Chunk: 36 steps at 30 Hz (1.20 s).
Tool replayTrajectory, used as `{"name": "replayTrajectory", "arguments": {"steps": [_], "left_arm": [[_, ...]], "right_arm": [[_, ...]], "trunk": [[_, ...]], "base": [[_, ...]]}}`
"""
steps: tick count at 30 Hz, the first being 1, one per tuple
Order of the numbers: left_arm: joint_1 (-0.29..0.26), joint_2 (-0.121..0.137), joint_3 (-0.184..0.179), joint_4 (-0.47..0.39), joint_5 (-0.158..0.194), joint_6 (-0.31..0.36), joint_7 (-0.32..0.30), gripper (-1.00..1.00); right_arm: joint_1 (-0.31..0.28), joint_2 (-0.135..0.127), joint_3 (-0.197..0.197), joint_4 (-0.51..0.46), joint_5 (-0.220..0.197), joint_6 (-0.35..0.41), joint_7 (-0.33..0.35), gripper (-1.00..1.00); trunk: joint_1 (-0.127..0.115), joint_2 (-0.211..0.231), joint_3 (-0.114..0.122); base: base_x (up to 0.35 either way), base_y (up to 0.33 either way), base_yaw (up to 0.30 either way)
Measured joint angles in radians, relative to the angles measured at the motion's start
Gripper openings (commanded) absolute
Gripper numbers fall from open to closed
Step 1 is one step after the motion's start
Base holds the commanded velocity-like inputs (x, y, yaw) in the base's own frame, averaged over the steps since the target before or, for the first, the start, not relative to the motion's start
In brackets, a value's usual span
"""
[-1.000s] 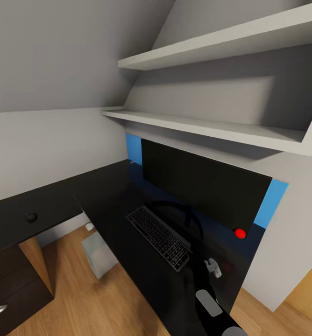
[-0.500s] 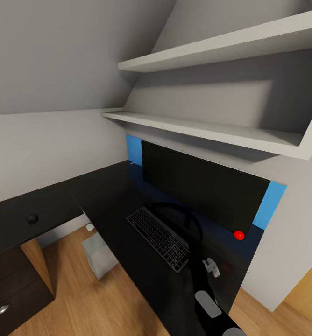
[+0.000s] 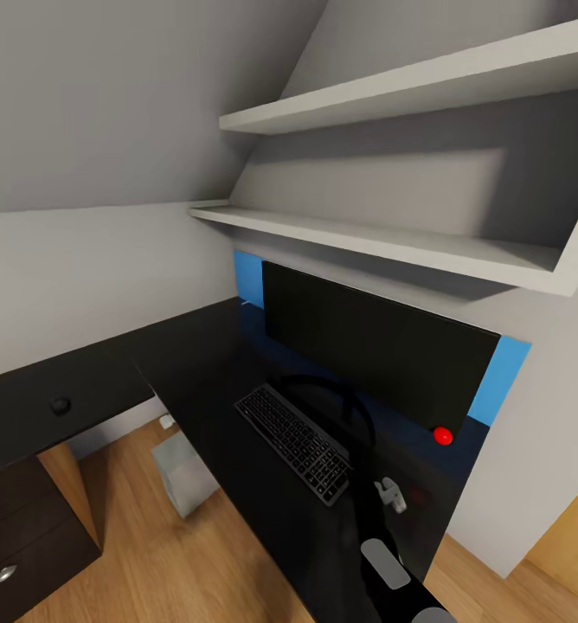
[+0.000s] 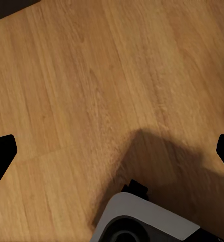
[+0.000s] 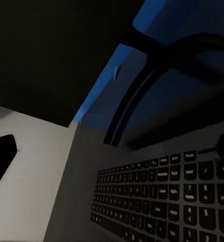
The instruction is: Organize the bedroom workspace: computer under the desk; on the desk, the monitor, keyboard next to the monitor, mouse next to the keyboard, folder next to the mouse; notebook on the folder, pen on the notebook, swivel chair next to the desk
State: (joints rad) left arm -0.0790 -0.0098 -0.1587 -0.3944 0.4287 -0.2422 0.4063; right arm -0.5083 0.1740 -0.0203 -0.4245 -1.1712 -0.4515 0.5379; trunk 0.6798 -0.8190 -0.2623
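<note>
Your keyboard (image 3: pixel 294 441) sits on the desk (image 3: pixel 194 363) right by the monitor (image 3: pixel 375 342), both grippers spread empty, so go pinch that light, slippery mouse (image 3: pixel 60 405) by its sides.

We note the desk (image 3: pixel 211 363) top as glossy black, mirror-smooth. The monitor (image 3: pixel 375 342) screen looks matt black. The keyboard (image 3: pixel 295 439) shows matt dark plastic keys. The floor (image 4: pixel 91 85) is satin light wood with visible grain. The shelves (image 3: pixel 393 242) appear matt white.
</note>
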Motion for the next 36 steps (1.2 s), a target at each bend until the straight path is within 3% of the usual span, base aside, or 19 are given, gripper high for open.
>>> {"name": "replayTrajectory", "arguments": {"steps": [9,17,36], "left_arm": [[0.0,0.0,0.0,0.0,0.0,0.0,0.0,1.0],[0.0,0.0,-0.001,0.0,-0.001,0.002,0.0,1.0],[0.0,-0.002,-0.003,-0.001,0.0,0.006,0.0,1.0]], "right_arm": [[0.0,0.0,0.001,0.002,-0.001,0.001,0.047,1.0],[0.0,0.0,0.002,0.008,-0.003,0.003,0.049,1.0],[0.0,0.0,0.014,0.057,0.001,-0.007,0.024,1.0]], "trunk": [[0.0,0.0,0.0],[0.0,0.0,0.0],[0.0,0.0,0.0]], "base": [[0.0,0.0,0.0],[0.0,0.0,0.021],[0.0,0.0,0.274]]}}
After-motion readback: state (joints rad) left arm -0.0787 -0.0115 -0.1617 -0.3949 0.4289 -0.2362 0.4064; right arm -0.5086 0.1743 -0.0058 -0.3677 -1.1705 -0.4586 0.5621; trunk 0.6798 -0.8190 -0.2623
